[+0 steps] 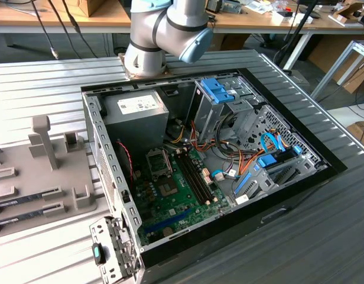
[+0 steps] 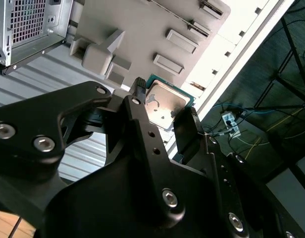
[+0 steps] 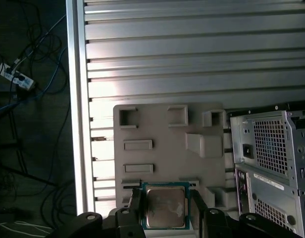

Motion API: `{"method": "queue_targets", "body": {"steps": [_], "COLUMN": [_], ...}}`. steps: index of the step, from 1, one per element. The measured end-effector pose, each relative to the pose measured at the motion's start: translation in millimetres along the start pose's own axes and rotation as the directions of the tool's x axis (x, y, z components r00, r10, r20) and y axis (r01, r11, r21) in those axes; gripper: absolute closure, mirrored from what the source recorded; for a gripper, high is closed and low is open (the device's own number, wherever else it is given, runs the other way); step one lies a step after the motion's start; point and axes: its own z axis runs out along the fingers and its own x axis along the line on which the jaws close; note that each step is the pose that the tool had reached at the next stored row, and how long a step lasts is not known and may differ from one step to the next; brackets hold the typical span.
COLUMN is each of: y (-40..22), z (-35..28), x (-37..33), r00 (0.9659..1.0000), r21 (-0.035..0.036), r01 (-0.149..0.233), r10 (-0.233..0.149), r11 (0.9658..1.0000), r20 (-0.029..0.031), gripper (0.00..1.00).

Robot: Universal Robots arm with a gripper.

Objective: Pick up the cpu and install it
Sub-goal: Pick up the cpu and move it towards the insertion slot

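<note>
Tool w/ cpu, over tray
Tool (image 3: 165,212) narrow, pinching cpu (image 3: 165,207) by opposite edges, prob. so silver top sits level for seating; looks lifted clear of grey tray (image 3: 162,129) on ribbed surface (image 3: 192,49), PC case (image 3: 271,148) just beside.

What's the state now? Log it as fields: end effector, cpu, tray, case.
cpu: silvery top showing, clamped at two opposite edges
end effector: shut on the cpu, one finger each side
tray: grey, on the slatted table, beyond the cpu in both wrist views
case: open, green board exposed
</note>
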Motion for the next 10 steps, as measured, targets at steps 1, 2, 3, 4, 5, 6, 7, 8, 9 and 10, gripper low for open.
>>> {"method": "queue_targets", "body": {"steps": [1, 2, 3, 4, 5, 6, 7, 8, 9, 10], "y": [0.0, 0.1, 0.2, 0.2, 0.3, 0.5, 0.5, 0.5, 0.7, 0.7], "z": [0.1, 0.1, 0.1, 0.1, 0.2, 0.3, 0.3, 0.4, 0.4, 0.4], "x": [-0.6, -1.8, -2.5, -3.5, -4.9, -6.8, -7.6, -8.3, -9.9, -10.6], "r00": [1.0, 1.0, 1.0, 1.0, 1.0, 1.0, 1.0, 1.0, 1.0, 1.0], "r21": [-0.0001, -0.0001, 0.0, 0.0, 0.0, 0.0, 0.0, 0.0, 0.0, 0.0], "r01": [0.0, 0.0, 0.0, 0.0, 0.0, 0.0, 0.0, 0.0, 0.0, 0.0], "r10": [0.0, 0.0, 0.0, 0.0, 0.0, 0.0, 0.0, 0.0, 0.0, 0.0], "r11": [1.0, 1.0, 1.0, 1.0, 1.0, 1.0, 1.0, 1.0, 1.0, 1.0], "r20": [0.0001, 0.0001, 0.0, 0.0, 0.0, 0.0001, 0.0001, 0.0001, 0.0, 0.0], "gripper": [0.53, 0.53, 0.53, 0.53, 0.53, 0.53, 0.53, 0.53, 0.53, 0.53]}}
